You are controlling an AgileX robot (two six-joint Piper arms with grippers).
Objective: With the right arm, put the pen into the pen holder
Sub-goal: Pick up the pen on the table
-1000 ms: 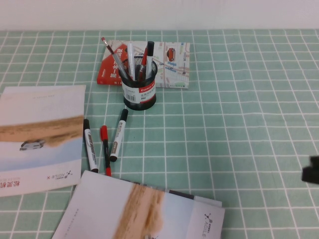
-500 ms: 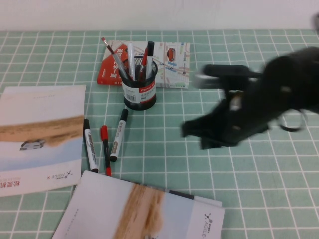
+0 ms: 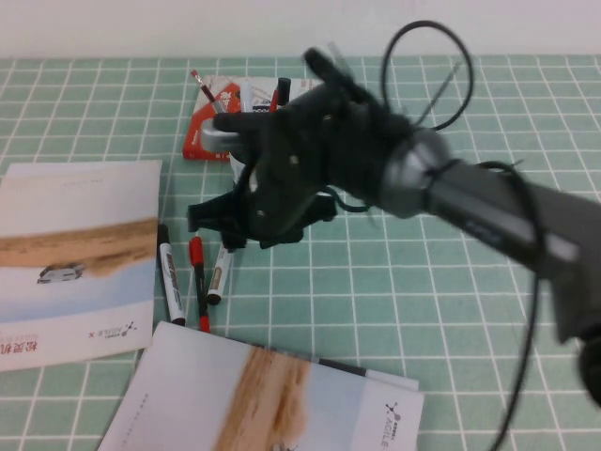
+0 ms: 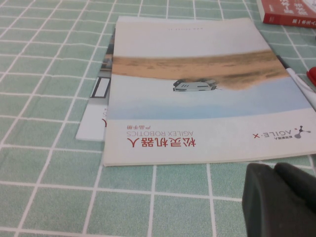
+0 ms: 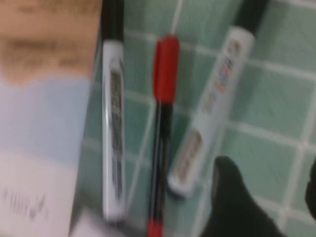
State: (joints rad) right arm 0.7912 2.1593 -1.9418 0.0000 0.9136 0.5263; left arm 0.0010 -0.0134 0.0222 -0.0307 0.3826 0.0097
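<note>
Nearest on the green-checked tabletop (image 3: pixel 451 310) lie two brochures, the left one (image 4: pixel 197 98) printed "AGILEX ROBOTICS" w/ Chinese characters; left tool (image 4: pixel 279 200) hovers just beside its corner, can't tell if its grip is spread or closed. Mid-tabletop the pen (image 3: pixel 220 272) lies flat beside the red-capped pen (image 3: pixel 198 282) and a darker-print marker (image 3: pixel 169 274), right tool (image 3: pixel 221 224) spread over its cap end, pinching nothing. Farther back, pen holder (image 3: pixel 246 169) mostly hidden behind the right arm (image 3: pixel 423 183); red booklet (image 3: pixel 202 136) beyond, then pale wall.

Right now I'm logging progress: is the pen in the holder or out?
Out. The pen lies flat on the table beside the red pen, with the right tool above it, open.
</note>
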